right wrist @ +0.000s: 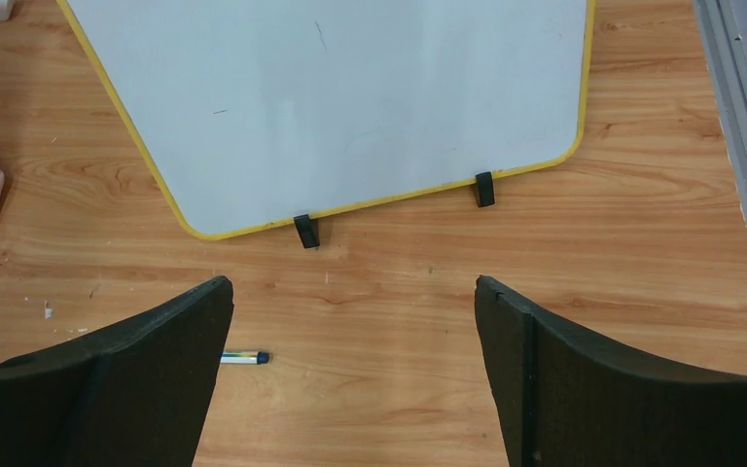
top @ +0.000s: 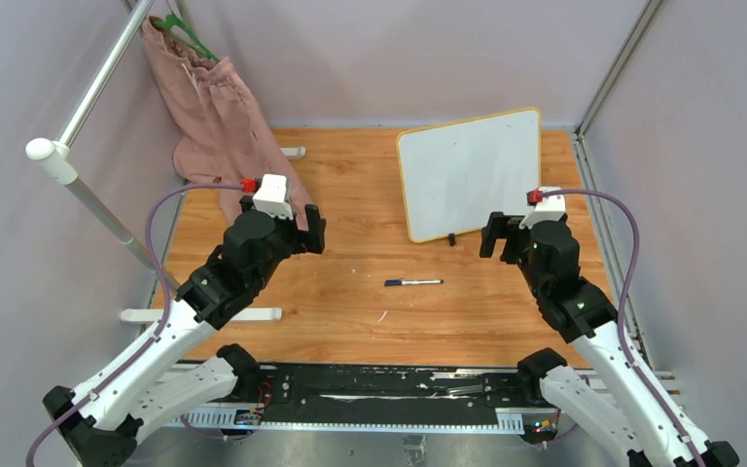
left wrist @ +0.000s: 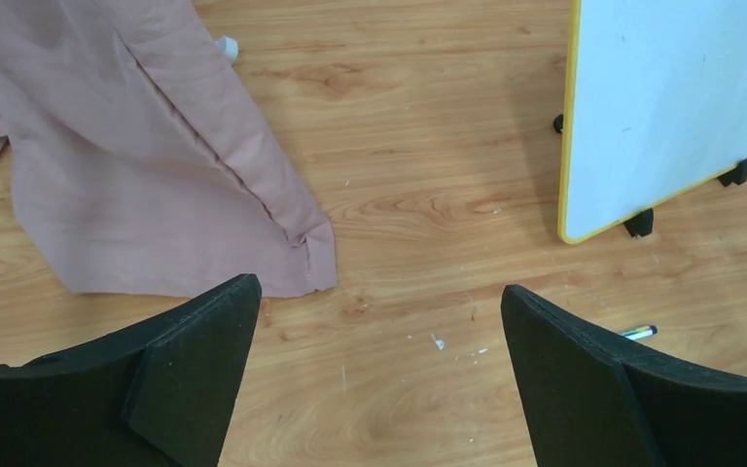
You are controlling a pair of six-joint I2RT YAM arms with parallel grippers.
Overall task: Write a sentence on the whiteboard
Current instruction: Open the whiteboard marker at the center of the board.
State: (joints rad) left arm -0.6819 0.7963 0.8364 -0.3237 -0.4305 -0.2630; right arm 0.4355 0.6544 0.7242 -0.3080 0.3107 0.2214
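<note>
Seen from above, a wooden table [top: 350, 316] holds the whiteboard [top: 469, 173], yellow-framed, standing at the back right. A marker pen [top: 413, 282] lies flat at the centre, well apart from both arms. The left gripper [top: 311, 230] hovers with jaws spread wide, grasping nothing, near a pink garment [top: 219, 117] on a green hanger [top: 187, 34]. The right gripper [top: 494, 234] is likewise released and empty, just beside the board's lower right corner. The right wrist view shows the board's two black feet [right wrist: 305, 232] clearly and a few faint specks on its face. The left wrist view shows the garment's hem resting on the wood.
</note>
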